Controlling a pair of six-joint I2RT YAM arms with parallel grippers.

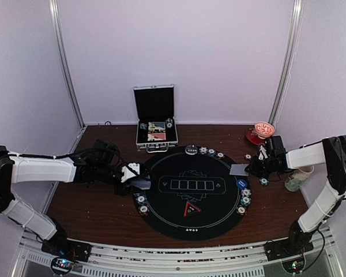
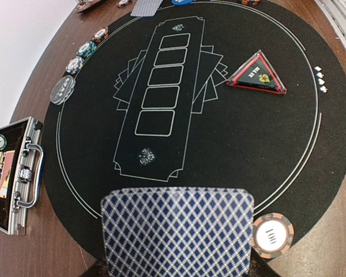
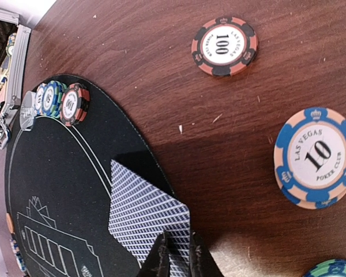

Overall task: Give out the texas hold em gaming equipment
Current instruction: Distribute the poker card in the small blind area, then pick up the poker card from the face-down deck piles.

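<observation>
My left gripper [image 1: 134, 175] holds a blue-diamond-backed playing card [image 2: 179, 231] over the left rim of the round black mat [image 1: 190, 193]. The card hides the fingers in the left wrist view. A 100 chip [image 2: 272, 235] lies beside that card. My right gripper [image 3: 180, 254] is opening at the corner of a second card [image 3: 144, 216], which hangs over the mat's right rim [image 1: 239, 169]. Loose chips marked 100 [image 3: 224, 46] and 10 [image 3: 315, 157] lie on the wood nearby. More chips [image 1: 211, 153] line the mat's edges.
An open silver case [image 1: 155, 118] stands behind the mat. A red triangular marker [image 1: 191, 209] lies on the mat. A red dish [image 1: 262, 131] and a pale cup [image 1: 297, 179] stand at the right. A clear disc [image 2: 62, 90] sits on the mat's rim.
</observation>
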